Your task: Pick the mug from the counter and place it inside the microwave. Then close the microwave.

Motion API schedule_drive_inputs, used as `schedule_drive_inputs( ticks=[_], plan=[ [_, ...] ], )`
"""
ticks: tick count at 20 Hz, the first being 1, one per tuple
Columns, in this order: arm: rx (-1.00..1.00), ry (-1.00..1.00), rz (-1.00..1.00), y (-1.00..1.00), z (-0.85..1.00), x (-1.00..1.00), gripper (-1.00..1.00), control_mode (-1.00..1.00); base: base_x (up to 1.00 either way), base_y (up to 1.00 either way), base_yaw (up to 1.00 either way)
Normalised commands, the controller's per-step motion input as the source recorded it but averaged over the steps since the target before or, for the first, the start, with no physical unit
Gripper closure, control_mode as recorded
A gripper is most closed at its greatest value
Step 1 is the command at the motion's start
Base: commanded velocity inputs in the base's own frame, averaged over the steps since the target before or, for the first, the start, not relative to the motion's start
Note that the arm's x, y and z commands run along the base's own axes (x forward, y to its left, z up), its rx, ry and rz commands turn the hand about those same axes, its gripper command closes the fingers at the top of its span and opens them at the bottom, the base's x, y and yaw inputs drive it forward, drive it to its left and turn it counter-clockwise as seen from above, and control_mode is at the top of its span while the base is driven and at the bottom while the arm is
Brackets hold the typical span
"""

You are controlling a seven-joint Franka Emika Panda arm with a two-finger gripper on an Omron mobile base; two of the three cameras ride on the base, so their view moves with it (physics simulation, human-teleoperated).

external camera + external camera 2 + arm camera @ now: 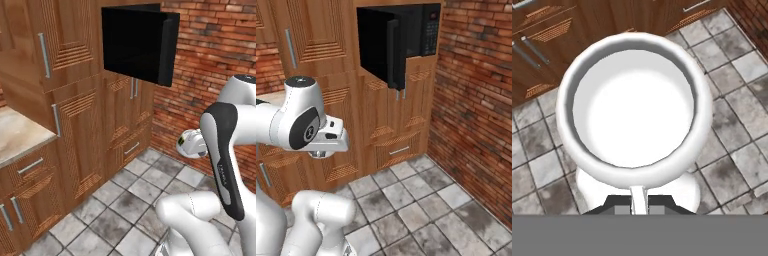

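Over grey floor tiles [739, 107], hand [639, 202] clamped on mug [634, 105] handle, fingers mostly hidden, microwave [406, 40] door ajar.

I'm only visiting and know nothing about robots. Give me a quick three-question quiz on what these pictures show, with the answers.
1. True or false: the large black microwave has its door shut.
2. What is the claw clamped on?
A. a grey toaster
B. the small white mug
C. a cabinet handle
3. What lies beneath the mug: the beige marbled counter or the grey tiled floor?

Key:
1. False, the door stands swung open.
2. B, it grips the mug's handle.
3. The grey tiled floor.
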Motion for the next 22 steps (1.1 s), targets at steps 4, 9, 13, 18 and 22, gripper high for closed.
schedule_drive_inputs(
  ticks=[4,9,13,18,22],
  plan=[
    [0.00,0.00,0.00,0.00,0.00,0.00,1.00,1.00,-0.02,-0.22,-0.02],
    [0.00,0.00,0.00,0.00,0.00,0.00,1.00,1.00,0.28,-0.50,0.00],
    [0.00,0.00,0.00,0.00,0.00,0.00,1.00,1.00,0.28,-0.75,0.00],
    [0.00,0.00,0.00,0.00,0.00,0.00,1.00,1.00,0.38,-0.80,-0.01],
    [0.00,0.00,0.00,0.00,0.00,0.00,1.00,1.00,0.42,-0.72,-0.01]
  ],
)
